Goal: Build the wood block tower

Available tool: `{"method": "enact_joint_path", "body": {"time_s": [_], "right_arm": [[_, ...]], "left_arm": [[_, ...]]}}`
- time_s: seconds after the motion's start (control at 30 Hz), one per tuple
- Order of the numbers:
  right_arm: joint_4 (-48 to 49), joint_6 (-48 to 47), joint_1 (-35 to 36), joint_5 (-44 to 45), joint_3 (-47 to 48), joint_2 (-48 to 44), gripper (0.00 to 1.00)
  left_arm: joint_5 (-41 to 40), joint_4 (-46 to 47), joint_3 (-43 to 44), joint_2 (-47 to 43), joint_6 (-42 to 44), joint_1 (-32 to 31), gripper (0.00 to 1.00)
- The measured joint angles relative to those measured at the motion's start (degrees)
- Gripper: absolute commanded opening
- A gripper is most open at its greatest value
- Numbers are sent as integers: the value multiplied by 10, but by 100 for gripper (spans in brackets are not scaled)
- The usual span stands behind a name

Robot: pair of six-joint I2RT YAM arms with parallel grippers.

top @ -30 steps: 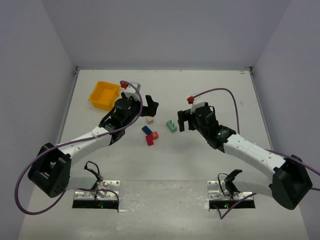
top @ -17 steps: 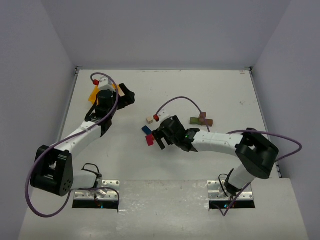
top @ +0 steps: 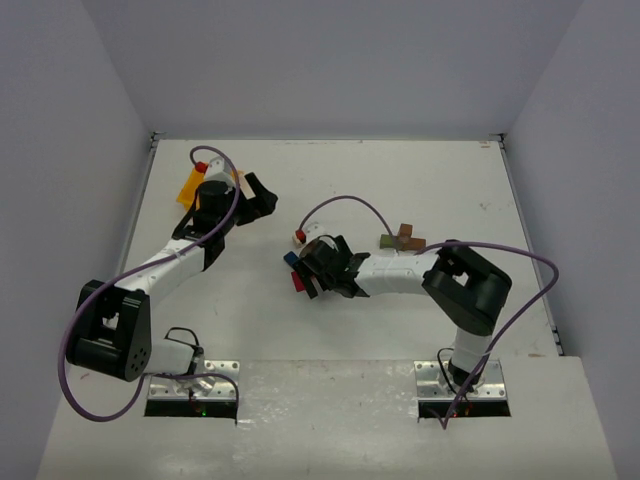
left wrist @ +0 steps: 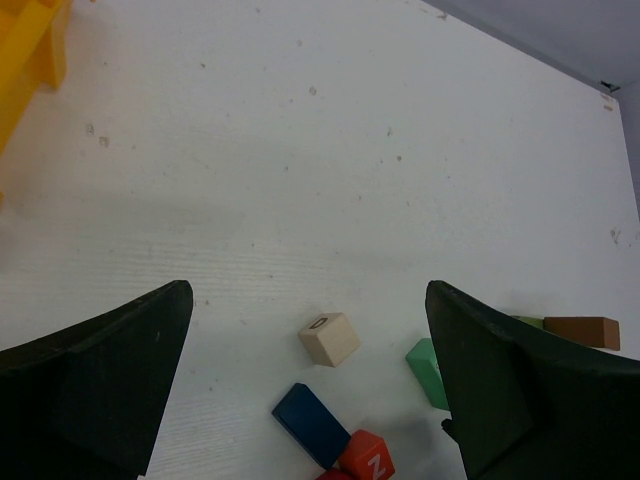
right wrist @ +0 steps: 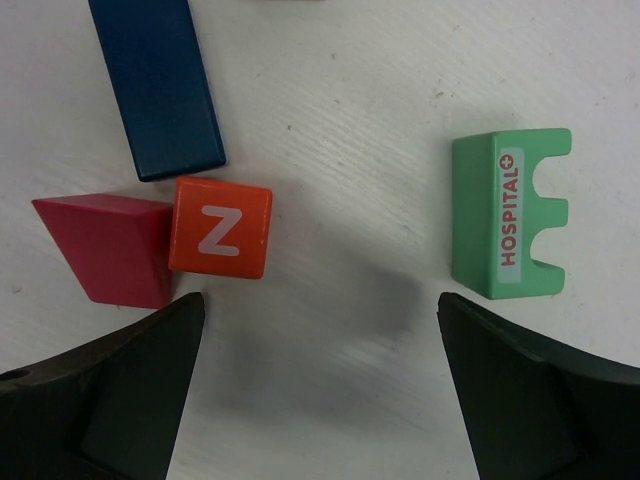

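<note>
Wood blocks (top: 292,259) are found unstacked, well right of the left gripper (top: 258,196), held wide and empty, whereas the red wedge (right wrist: 105,245), the touching orange Z cube (right wrist: 220,228) and the green HOSPITAL block (right wrist: 510,215) are met, seemingly just ahead, by the equally spread, empty right gripper (right wrist: 318,310).

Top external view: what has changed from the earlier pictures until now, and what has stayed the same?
The left gripper swung back from the middle toward the yellow tray. The right gripper swept left and is now down at the table by the orange block and teal block. Nothing was taken or released; both arms' jaws stayed open. The tan block and blue block kept their places.
</note>
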Motion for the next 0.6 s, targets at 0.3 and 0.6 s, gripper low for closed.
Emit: {"method": "enact_joint_path", "body": {"time_s": [0.3,0.6], "right_arm": [[7,4,0,-17,38,34,89],[22,23,4,-31,58,50,58]], "left_arm": [[8,0,0,1,0,0,100],[14,0,0,2,0,0,100]]}}
